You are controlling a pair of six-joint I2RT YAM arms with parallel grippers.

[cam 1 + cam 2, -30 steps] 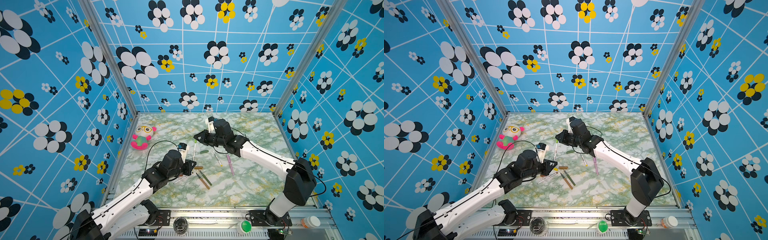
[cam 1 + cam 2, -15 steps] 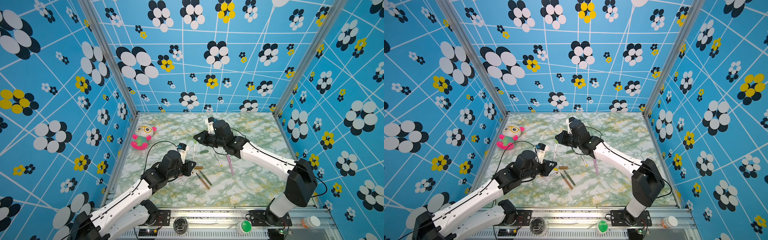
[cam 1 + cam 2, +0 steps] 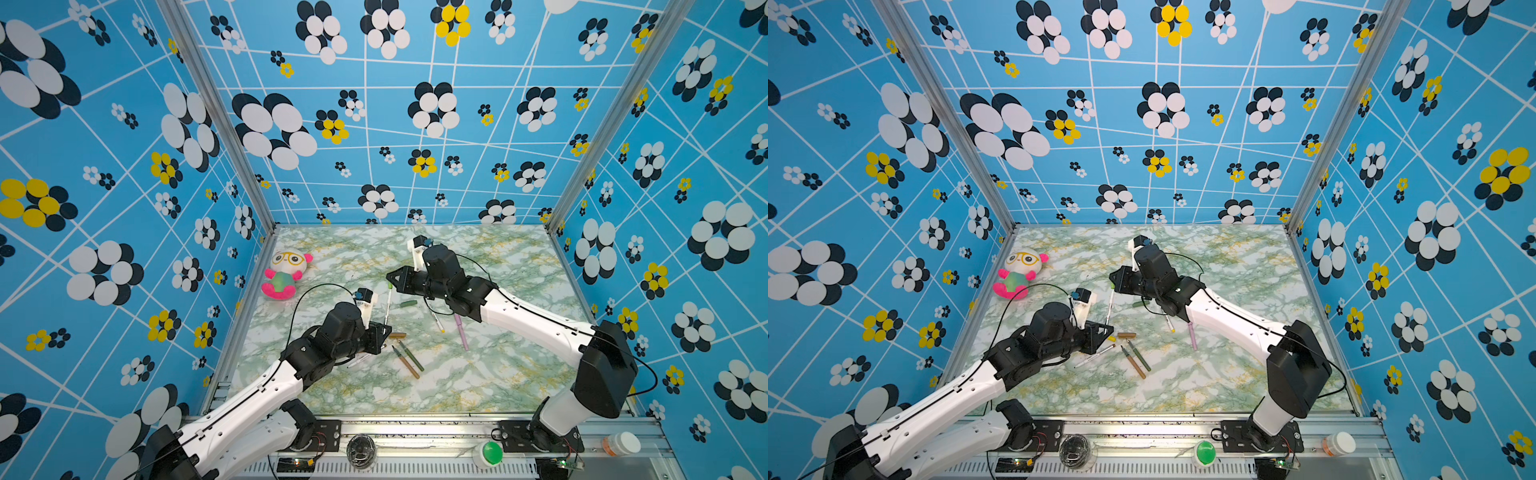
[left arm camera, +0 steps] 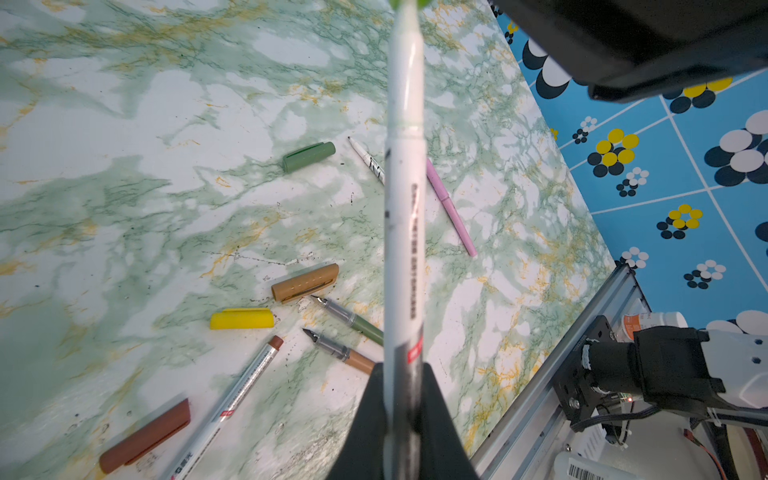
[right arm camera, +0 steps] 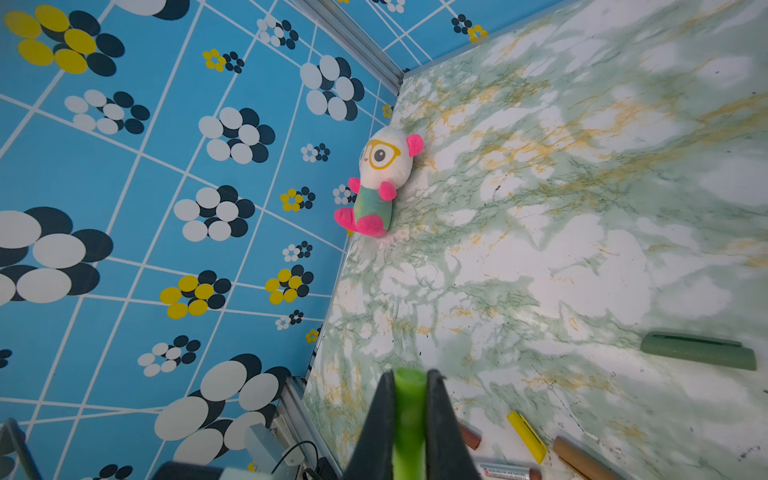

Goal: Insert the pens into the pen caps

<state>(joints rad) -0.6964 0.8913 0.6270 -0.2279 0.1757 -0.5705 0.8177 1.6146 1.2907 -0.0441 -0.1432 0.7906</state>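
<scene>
White pen [image 4: 405, 208], pinched by left gripper [image 4: 401, 376], points at light-green cap [image 5: 409, 411] pinched by right gripper [image 5: 409, 380]

Lab test cell: flower-patterned walls [image 3: 124, 166], aluminium frame [image 3: 217, 112]

plush toy [image 3: 285, 272], yellow glasses, pink ears and feet, lies on green-marbled table [image 3: 498, 374] near left wall. blue flower-print walls [image 3: 124, 166] around. front rail [image 3: 415, 430]: green-lidded white jar, white bottle [image 3: 622, 444] near right end.
</scene>
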